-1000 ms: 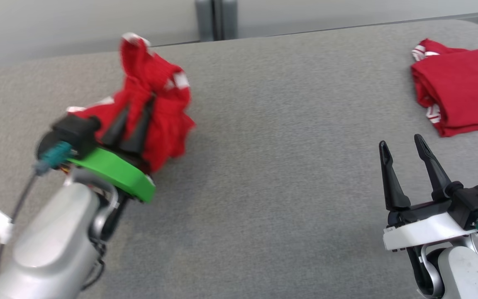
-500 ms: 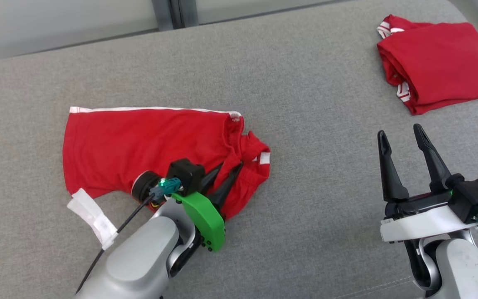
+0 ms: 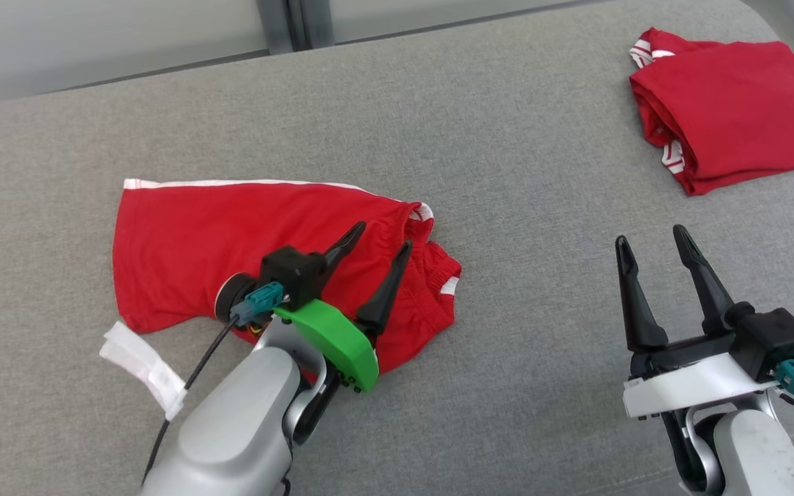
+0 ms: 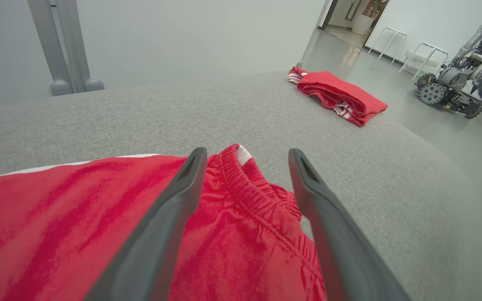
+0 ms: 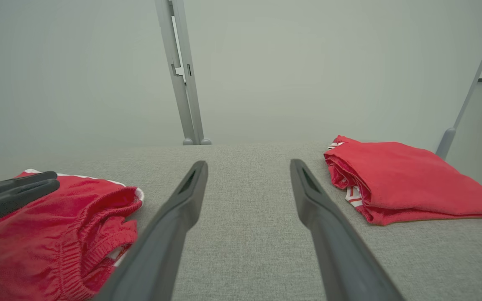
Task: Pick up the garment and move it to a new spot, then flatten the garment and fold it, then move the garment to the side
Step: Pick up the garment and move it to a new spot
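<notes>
The garment (image 3: 231,234), red shorts with a white side stripe, lies on the gray worktop (image 3: 438,138), directly beneath the left end effector (image 3: 383,235) and extending away to its left. The larger part of the cloth is spread fairly flat. The elastic waistband (image 4: 257,196) is bunched and wrinkled, and it passes under the gap between the two fingers (image 4: 170,217) of the left end effector.

The left end effector stands wide, with its jaws well apart above the cloth, and no fabric is pinched between them. Whether the fingertips touch the cloth cannot be told. A white tag (image 3: 142,362) hangs on the cable behind this end effector.

The right end effector (image 3: 650,235) is well apart from the garment, on its right side. It is also wide and holds nothing, with bare worktop between and ahead of its jaws.

A folded red garment (image 3: 735,117) with white trim lies ahead of the right end effector and to its right, near the far corner of the worktop and well apart from the shorts.

A gray upright post (image 5: 182,83) stands beyond the far edge, ahead of the right end effector. In the left wrist view, a second wheeled robot (image 4: 450,81) stands on the floor past the folded garment.
</notes>
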Motion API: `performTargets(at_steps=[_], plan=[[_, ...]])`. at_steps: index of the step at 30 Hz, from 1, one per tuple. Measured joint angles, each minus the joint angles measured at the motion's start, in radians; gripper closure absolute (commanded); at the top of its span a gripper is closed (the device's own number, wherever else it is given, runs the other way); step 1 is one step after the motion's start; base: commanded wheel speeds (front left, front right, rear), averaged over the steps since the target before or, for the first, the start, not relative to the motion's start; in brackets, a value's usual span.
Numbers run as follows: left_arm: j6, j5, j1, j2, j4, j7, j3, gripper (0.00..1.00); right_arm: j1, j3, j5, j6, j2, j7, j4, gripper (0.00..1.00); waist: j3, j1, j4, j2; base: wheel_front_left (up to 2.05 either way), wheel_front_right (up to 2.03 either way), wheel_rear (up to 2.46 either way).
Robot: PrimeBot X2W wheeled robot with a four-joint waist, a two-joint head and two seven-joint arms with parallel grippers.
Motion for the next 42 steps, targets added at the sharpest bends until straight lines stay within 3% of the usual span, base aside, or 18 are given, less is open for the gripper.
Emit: performTargets(at_steps=[7, 15, 22, 26, 33, 42], plan=[[0.109, 0.116, 0.229, 0.025, -0.217, -0.001, 0.216, 0.0, 0.052, 0.016, 0.014, 0.0, 0.002, 0.0, 0.027, 0.0, -0.083, 0.0, 0.064, 0.0, 0.0, 0.0, 0.0], [0.165, 0.269, 0.494, 0.006, -0.412, 0.0, 0.463, 0.0, 0.113, 0.006, 0.028, 0.0, 0.011, 0.0, 0.047, 0.0, -0.174, 0.0, 0.162, 0.0, 0.0, 0.0, 0.0], [0.168, 0.412, 0.664, -0.048, -0.517, -0.001, 0.596, 0.0, 0.158, 0.001, 0.028, 0.0, 0.025, 0.0, 0.06, 0.0, -0.246, 0.0, 0.233, 0.0, 0.0, 0.0, 0.0], [0.143, 0.438, 0.731, -0.068, -0.539, -0.001, 0.634, 0.0, 0.179, 0.01, 0.028, 0.0, 0.037, 0.0, 0.066, 0.0, -0.283, 0.0, 0.258, 0.0, 0.0, 0.0, 0.0], [0.096, 0.457, 0.77, -0.078, -0.545, -0.001, 0.659, 0.0, 0.207, 0.018, 0.028, 0.0, 0.047, 0.0, 0.065, 0.0, -0.315, 0.0, 0.271, 0.0, 0.0, 0.0, 0.0], [0.093, 0.455, 0.769, -0.079, -0.542, 0.0, 0.653, 0.0, 0.218, 0.027, 0.026, 0.0, 0.052, 0.0, 0.066, 0.0, -0.318, 0.0, 0.247, 0.0, 0.0, 0.0, 0.0]])
